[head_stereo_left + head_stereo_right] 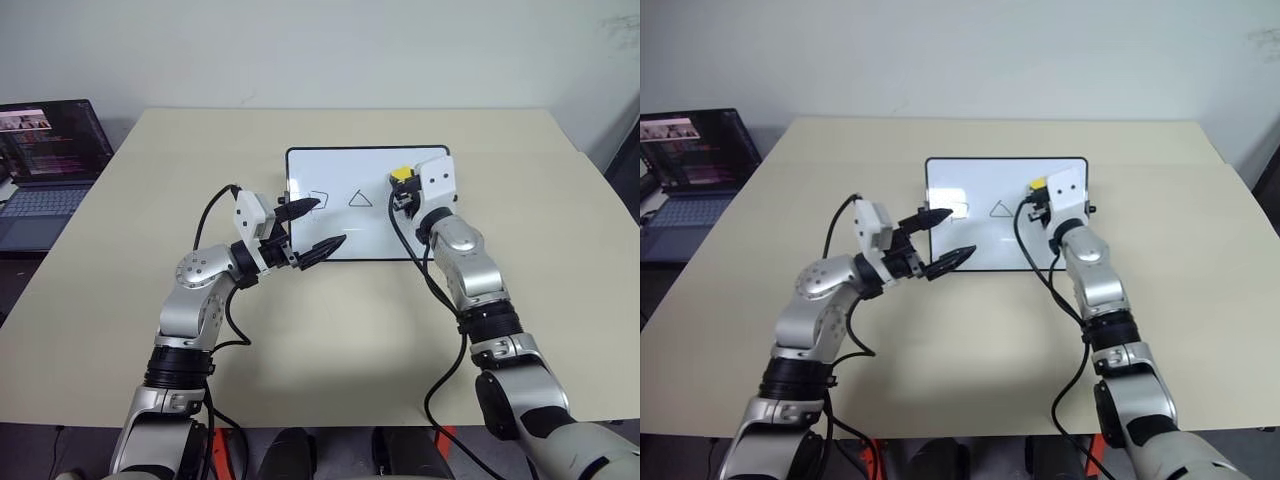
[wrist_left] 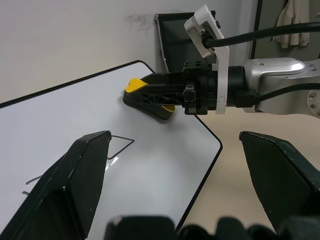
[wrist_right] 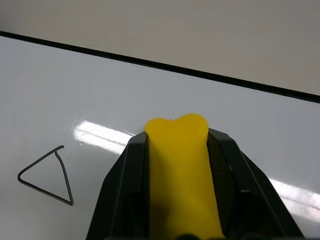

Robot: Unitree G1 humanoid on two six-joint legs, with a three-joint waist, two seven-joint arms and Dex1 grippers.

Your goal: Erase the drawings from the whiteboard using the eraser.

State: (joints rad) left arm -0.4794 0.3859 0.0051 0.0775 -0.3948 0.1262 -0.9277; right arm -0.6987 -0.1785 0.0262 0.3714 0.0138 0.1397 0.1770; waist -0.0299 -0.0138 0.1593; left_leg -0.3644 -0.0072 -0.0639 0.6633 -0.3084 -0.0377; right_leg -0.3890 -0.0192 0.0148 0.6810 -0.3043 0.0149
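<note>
Nearest, the left gripper (image 1: 314,227) hangs with its black fingers spread wide and empty over the near left corner of the small black-framed whiteboard (image 1: 335,170). Farther on, the right gripper (image 2: 131,92) is clamped on the little yellow sponge eraser (image 3: 183,170), which bulges between the fingers — soft and light, I'd say, best pinched across its middle — at the board's right side beside the thin black triangle outline (image 1: 359,198).

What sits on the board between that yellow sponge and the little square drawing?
The triangle outline, seen from the head camera, with bare whiteboard either side of it. The eraser is pinched in the right gripper; the square lies beyond the triangle.
</note>
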